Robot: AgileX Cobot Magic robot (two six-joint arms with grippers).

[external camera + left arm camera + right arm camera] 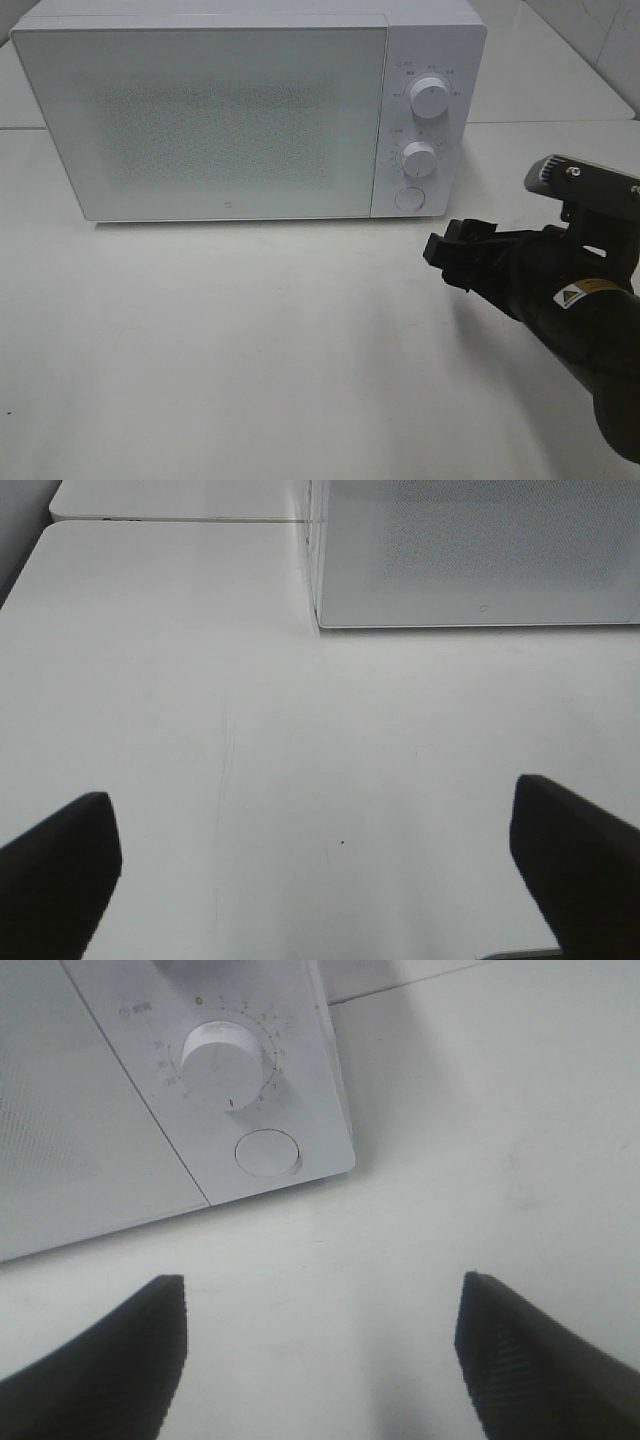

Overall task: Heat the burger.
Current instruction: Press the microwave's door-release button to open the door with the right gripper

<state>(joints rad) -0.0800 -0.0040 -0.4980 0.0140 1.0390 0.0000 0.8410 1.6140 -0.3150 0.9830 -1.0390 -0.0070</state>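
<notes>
Hovering released and empty, right gripper [322,1325] faces the closed microwave [200,120]; left gripper [312,825] released too

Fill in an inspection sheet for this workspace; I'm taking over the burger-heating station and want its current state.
Surface: white table, faint scuffs.
Job's things: burger not in view; white microwave, door closed.
Clutter: nothing seen.
Grippers: left gripper open above the table; right gripper open, in front of the microwave's round button.
Cables: nothing seen.
Surroundings: pale tiles beyond the table.
</notes>
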